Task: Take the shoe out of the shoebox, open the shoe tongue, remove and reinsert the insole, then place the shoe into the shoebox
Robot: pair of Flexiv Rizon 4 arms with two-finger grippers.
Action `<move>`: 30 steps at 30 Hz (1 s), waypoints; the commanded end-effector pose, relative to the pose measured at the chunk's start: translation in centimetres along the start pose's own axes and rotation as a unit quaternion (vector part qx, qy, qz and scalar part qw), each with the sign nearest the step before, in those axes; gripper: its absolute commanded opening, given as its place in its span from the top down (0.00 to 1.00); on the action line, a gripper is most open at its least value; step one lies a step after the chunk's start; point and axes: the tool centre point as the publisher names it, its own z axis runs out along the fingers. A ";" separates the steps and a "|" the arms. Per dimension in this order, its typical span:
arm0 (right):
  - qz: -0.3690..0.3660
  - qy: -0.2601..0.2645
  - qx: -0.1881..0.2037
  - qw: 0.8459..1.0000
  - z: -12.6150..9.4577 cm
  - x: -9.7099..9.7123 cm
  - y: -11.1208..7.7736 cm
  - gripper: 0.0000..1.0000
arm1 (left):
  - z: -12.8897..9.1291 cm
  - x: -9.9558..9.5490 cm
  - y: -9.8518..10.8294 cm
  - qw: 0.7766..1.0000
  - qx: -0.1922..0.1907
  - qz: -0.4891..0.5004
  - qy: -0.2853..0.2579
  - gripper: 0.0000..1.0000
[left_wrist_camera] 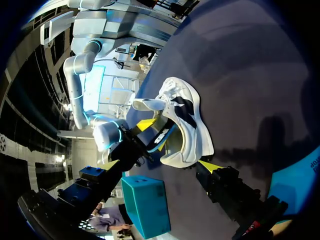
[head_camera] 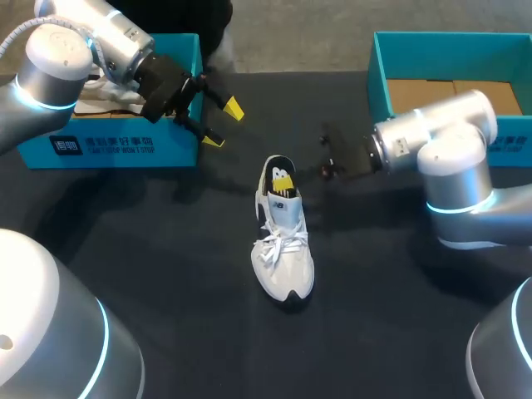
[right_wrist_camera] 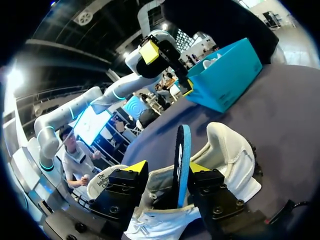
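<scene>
While upright, insole (right_wrist_camera: 182, 160) between right fingers (right_wrist_camera: 136, 166)

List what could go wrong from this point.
1. The insole stands on edge, partly inside the shoe at the right gripper; it may buckle or catch on the heel rim.
2. The left gripper hangs open by the shoebox, so nothing steadies the shoe; it may slide or tip.
3. The splayed laces could snag.

Head view: above and behind, looking down on the surface (head_camera: 166, 274).
Left wrist view: farther off, facing the shoe (left_wrist_camera: 187, 117).
Right wrist view: close over the shoe's opening.
Shared: shoe (all three).
</scene>
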 end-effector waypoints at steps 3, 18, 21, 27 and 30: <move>-0.002 -0.004 -0.006 1.000 -0.2 0.1 -0.1 0.54 | 0.0 0.1 0.1 1.000 0.001 0.001 0.000 0.00; -0.002 -0.003 0.013 1.000 0.5 -0.7 0.6 1.00 | 0.0 0.1 0.1 1.000 0.001 0.001 0.000 0.00; 0.000 0.002 0.017 1.000 0.7 -0.8 0.7 1.00 | 0.0 0.1 0.1 1.000 0.001 0.001 0.000 0.00; 0.014 0.008 0.034 0.999 1.0 -0.9 -0.2 1.00 | 0.0 0.1 0.1 1.000 0.001 0.001 0.000 0.00; 0.022 0.009 0.043 0.999 1.0 -0.7 -0.8 1.00 | 0.0 0.1 0.1 1.000 0.001 0.001 0.000 0.00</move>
